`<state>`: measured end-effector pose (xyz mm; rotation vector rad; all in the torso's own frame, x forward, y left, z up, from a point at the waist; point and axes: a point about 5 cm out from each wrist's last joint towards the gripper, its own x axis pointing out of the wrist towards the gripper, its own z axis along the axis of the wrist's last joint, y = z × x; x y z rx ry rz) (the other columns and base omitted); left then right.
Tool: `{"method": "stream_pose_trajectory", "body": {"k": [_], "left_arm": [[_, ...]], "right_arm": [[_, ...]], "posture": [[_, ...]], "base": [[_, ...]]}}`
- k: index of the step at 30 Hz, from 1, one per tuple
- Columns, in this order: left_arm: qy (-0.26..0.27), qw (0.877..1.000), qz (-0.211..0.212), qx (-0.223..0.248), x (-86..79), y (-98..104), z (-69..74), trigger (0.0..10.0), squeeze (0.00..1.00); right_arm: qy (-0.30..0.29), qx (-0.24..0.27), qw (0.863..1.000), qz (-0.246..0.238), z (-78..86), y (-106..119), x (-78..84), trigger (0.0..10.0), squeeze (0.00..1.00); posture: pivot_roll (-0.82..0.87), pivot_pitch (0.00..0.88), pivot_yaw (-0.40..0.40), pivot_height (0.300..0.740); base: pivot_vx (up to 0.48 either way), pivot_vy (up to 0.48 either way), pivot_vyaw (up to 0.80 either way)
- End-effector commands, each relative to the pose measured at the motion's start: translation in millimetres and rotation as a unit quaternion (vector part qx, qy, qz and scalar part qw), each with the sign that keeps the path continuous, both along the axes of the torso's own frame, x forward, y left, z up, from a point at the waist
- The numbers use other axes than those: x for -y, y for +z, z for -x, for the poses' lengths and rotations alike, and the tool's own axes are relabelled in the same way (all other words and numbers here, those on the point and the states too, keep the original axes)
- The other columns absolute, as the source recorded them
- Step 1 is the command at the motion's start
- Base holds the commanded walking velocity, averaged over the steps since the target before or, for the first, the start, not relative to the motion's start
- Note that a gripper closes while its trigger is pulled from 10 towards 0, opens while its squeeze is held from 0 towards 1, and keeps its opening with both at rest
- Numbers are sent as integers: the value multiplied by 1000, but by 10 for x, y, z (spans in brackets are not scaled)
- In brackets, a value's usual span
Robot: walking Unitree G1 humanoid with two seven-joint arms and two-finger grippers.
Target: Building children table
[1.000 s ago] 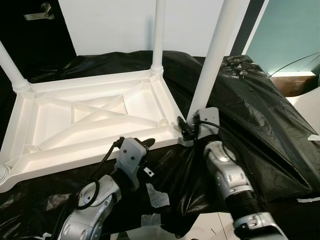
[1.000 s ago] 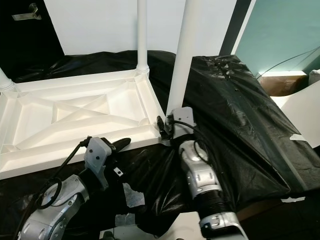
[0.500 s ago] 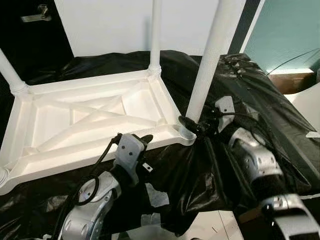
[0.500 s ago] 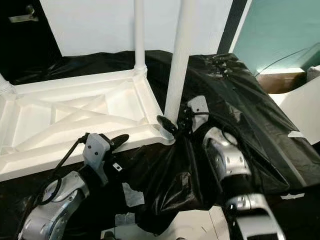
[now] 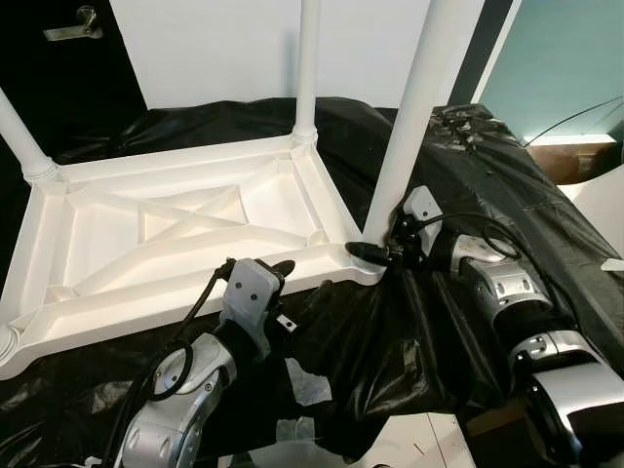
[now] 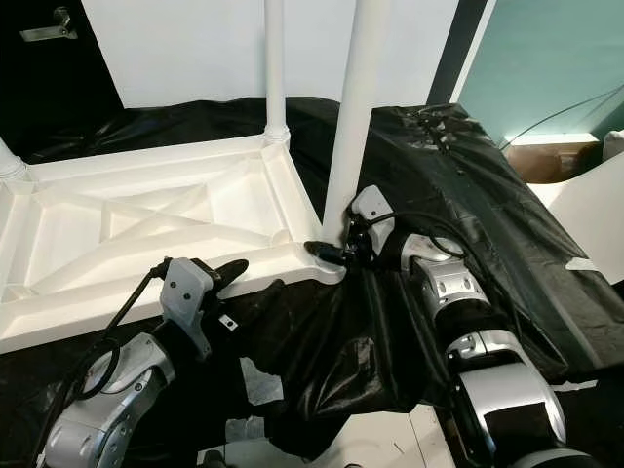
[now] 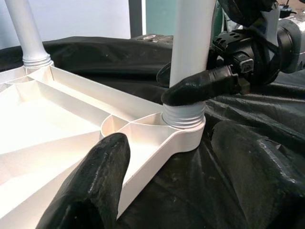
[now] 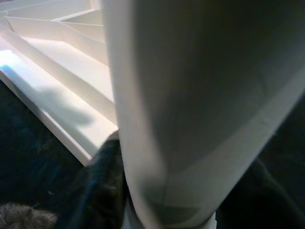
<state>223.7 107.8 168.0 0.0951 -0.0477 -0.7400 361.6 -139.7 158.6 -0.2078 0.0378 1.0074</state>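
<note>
Black plastic sheeting (image 5: 507, 195) covers the whole work surface, and behind it stands a white wall (image 5: 224, 49) with a dark door on the robot's left and a teal panel (image 5: 565, 68) on its right.

At the near right corner of the table, the right gripper (image 5: 375, 252) reaches in from the right. Its two black fingers (image 7: 200, 88) are clamped on the lowest part of the near right leg (image 5: 414, 117), one finger on each side, just above the threaded collar where the leg enters the corner socket. The right wrist view is very close to this leg, and the white tube is blurred there.

The left gripper (image 6: 239, 276) is at the near long edge of the table, to the left of that corner. Its fingers are apart: one finger (image 7: 93, 186) lies on the white rim and the other is over the black sheeting beside the edge. It holds nothing.

The white plastic children table (image 5: 175, 234) lies upside down on the sheeting, so the ribbed underside with crossing braces faces up. The far right leg (image 5: 308, 68) stands upright in its corner, and the far left leg (image 5: 21, 132) rises from the far left corner. Some white paper scraps (image 5: 307, 380) lie on the sheeting near the left arm.
</note>
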Motion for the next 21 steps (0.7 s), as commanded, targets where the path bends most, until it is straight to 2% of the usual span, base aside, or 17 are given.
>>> {"method": "stream_pose_trajectory", "body": {"k": [1,6,10,11,14,16,17,18,19,21], "left_arm": [[18,1000,-4,-5,-13,-16,2,10000,0],[22,1000,0,-6,-13,-15,2,10000,0],[20,1000,1,-6,7,-16,4,10000,0],[19,1000,3,-7,14,-17,8,10000,0],[18,1000,3,-7,18,-19,12,10000,0],[16,1000,4,-8,27,-22,17,10000,0],[16,1000,4,-8,27,-22,17,10000,0],[14,1000,5,-9,31,-21,17,10000,0],[14,1000,5,-9,31,-21,17,10000,0],[13,1000,5,-9,37,-20,17,10000,0]], "right_arm": [[7,-1,1000,12,-7,-13,14,0,0],[-20,-5,1000,8,-29,-41,48,0,0],[-75,-1,997,5,-49,-79,62,0,0],[-101,2,995,-1,-47,-100,55,10000,0],[-123,5,992,-3,-41,-125,48,10000,0],[-178,4,984,-16,-27,-183,20,10000,0],[-178,4,984,-16,-27,-183,20,10000,0],[-207,1,978,-23,-18,-216,5,10000,0],[-207,1,978,-23,-18,-216,5,10000,0],[-246,5,969,-25,18,-268,-32,10000,0]], "posture": [[127,46,-68,740],[125,46,-70,740],[120,49,-72,740],[117,50,-70,740],[116,51,-69,740],[115,51,-66,740],[115,51,-66,740],[112,51,-63,740],[112,51,-63,740],[111,50,-64,740]], "base": [[0,0,0],[0,0,0],[0,0,0],[0,0,0],[0,0,0],[0,0,0],[0,0,0],[0,0,0],[0,0,0],[0,0,0]]}}
